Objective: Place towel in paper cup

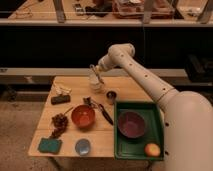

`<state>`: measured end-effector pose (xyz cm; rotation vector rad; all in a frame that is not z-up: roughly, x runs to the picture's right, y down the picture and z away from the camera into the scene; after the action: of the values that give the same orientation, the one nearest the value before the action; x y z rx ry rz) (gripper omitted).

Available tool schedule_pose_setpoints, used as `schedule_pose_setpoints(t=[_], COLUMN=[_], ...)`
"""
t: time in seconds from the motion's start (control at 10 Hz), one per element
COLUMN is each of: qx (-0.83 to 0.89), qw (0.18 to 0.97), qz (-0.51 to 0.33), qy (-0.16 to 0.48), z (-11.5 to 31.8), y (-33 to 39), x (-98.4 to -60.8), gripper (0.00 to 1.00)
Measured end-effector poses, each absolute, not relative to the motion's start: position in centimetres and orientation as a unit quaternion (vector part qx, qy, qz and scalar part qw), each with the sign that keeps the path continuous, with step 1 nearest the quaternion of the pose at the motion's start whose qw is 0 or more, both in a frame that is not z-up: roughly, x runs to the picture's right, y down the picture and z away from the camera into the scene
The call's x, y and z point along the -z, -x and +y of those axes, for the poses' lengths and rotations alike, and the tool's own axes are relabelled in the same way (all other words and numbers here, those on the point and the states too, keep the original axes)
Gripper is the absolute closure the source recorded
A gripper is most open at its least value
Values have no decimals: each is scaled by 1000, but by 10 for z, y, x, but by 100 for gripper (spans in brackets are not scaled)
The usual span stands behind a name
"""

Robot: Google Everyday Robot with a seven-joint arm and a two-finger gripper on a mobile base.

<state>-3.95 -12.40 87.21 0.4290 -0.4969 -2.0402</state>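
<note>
The paper cup (95, 84) is short and cream-white and stands at the back middle of the wooden table (120, 90). My gripper (94, 70) is right above the cup's mouth, with the white arm (142, 75) reaching in from the right. A thin pale grey strip (98, 76) hangs from the gripper toward the cup. It may be the towel, but I cannot tell.
A small dark metal cup (111, 96) stands just right of the paper cup. A green tray (157, 125) holds a purple bowl (131, 124) and an apple (152, 149). An orange bowl (83, 116), a dark utensil (104, 114), a dark block (60, 100), a teal pad (49, 145) and a blue-grey disc (82, 147) lie in front.
</note>
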Motion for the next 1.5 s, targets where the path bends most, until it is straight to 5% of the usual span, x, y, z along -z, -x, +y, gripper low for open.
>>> schedule_pose_setpoints(t=[0.7, 0.9, 1.2, 1.5], qx=[841, 843, 844, 838], qw=[459, 454, 448, 448], qz=[-233, -241, -258, -282], qy=[-166, -158, -142, -128], z=[-110, -102, -93, -86], y=[70, 75, 80, 86], x=[-878, -885, -893, -902], gripper=[86, 76, 44, 40])
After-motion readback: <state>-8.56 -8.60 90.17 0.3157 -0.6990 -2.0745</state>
